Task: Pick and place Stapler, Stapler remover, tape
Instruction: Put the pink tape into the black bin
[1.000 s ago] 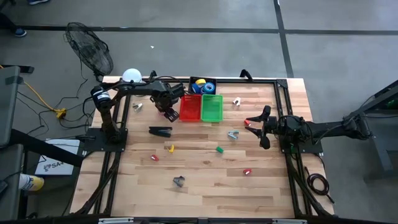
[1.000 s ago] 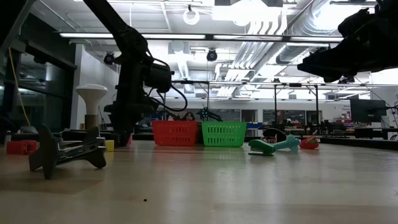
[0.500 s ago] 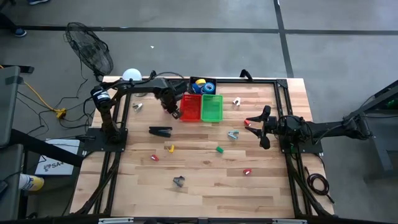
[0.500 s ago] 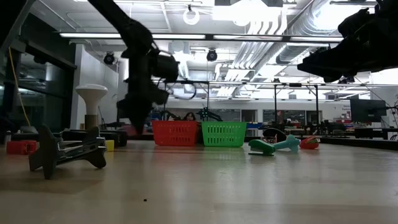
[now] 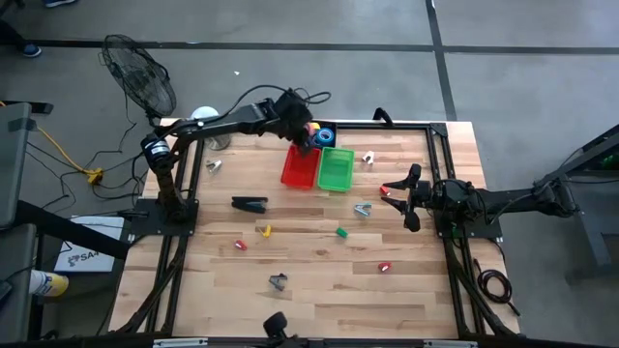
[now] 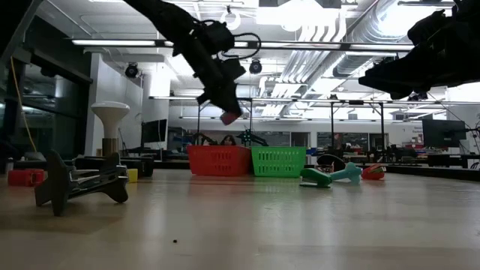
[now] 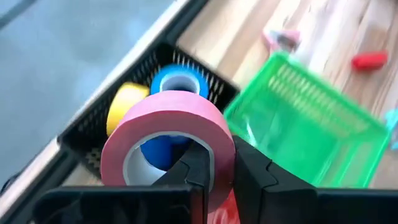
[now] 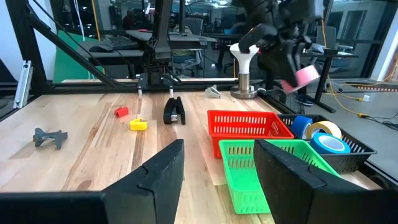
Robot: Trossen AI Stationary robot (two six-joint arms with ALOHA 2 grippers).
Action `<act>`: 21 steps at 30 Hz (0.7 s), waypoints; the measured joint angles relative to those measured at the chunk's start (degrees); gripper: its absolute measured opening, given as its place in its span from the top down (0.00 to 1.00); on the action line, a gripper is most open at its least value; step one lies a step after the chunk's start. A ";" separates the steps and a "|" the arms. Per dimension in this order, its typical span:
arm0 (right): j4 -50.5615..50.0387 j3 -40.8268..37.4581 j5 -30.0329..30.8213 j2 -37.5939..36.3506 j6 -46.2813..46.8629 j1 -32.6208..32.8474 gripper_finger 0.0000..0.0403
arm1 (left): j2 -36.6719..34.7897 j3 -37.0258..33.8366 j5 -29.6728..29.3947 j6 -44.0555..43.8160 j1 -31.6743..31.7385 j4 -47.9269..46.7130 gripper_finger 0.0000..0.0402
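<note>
Wooden and wide, the surface (image 5: 319,280) is the biggest thing here, with two dark arms reaching over it. At its far edge stand three baskets side by side: a black basket (image 7: 93,134), a red basket (image 5: 299,167) and a green basket (image 5: 335,168). The black stapler (image 5: 250,204) lies alone, well apart from them, nearer the left arm's base.

High over the baskets hangs the left gripper (image 7: 216,180). Its fingers are shut tight on the wall of a pink tape roll (image 7: 166,140). Right under the roll, inside the black basket, sit a yellow roll (image 7: 123,107) and a blue roll (image 7: 178,79).

The right gripper (image 5: 413,197) waits off to the side with its fingers apart, holding nothing.

I think the step now is to drop the pink roll in with the other rolls. To do it well, the arm should come down low over the black basket first, not the red one beside it. Then the fingers should open slowly, so the roll lands flat and does not bounce out or roll away.
</note>
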 joint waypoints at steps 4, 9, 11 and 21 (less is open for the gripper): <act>-0.01 -0.01 -0.01 0.00 0.01 -0.02 0.54 | 0.52 0.02 0.03 -4.35 0.00 6.45 0.91; 0.00 -0.01 0.00 0.00 0.01 0.00 0.54 | 4.96 0.02 5.61 -10.07 0.02 16.27 0.91; -0.01 -0.01 0.01 0.00 0.01 0.00 0.54 | 7.18 0.02 7.73 -12.40 0.48 18.63 0.91; -0.01 -0.01 -0.01 0.00 -0.01 0.00 0.54 | 10.82 -0.58 11.59 -22.50 3.12 27.79 0.91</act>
